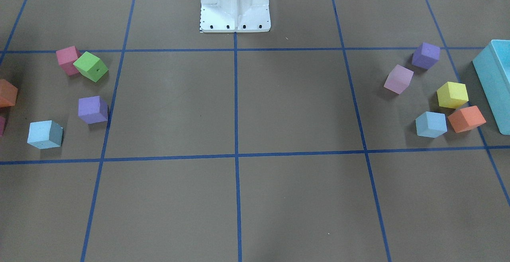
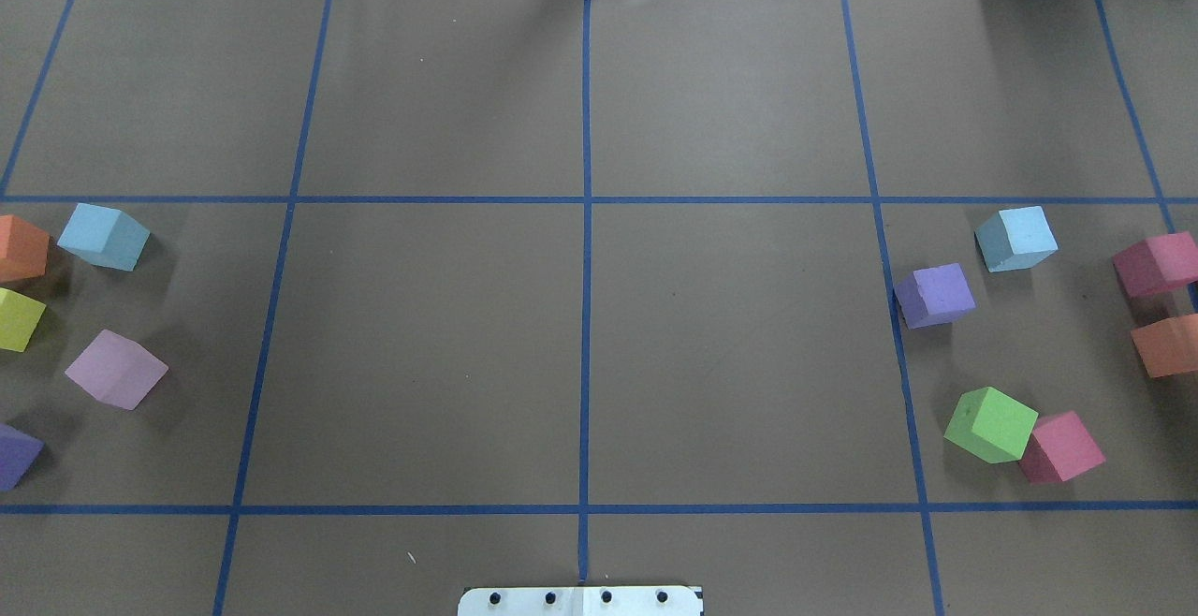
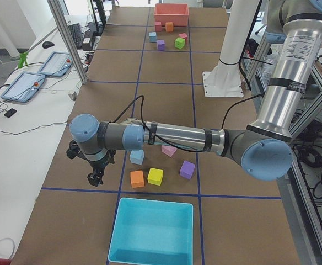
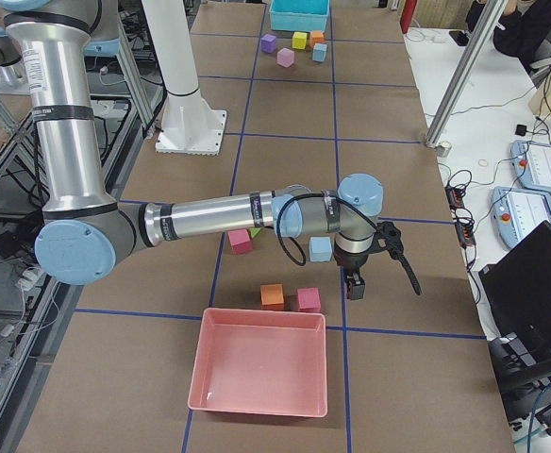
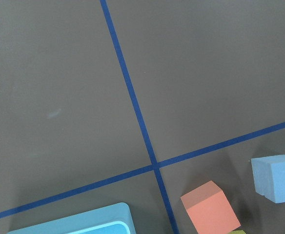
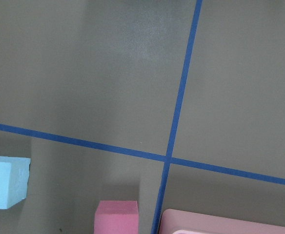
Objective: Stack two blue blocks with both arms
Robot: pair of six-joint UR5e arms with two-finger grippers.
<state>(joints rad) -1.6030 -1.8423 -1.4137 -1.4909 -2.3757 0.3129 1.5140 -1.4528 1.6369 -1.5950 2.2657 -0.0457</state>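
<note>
Orange cube (image 1: 466, 118) sits just beside one blue block (image 1: 431, 124)

The left blue block (image 2: 103, 236), a pale foam cube, sat flat on the table at the robot's left side. The right blue block (image 2: 1016, 238), its match, sat flat at the right side, well apart from it. Neither was held. The left arm (image 3: 177, 137) and right arm (image 4: 219, 217) each stretched high over the table, near its own block.

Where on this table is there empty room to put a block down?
The middle squares, from the white base to the far edge, are bare. Both ends are crowded: one blue block sits by the orange cube, the other blue block beside a purple cube.
</note>
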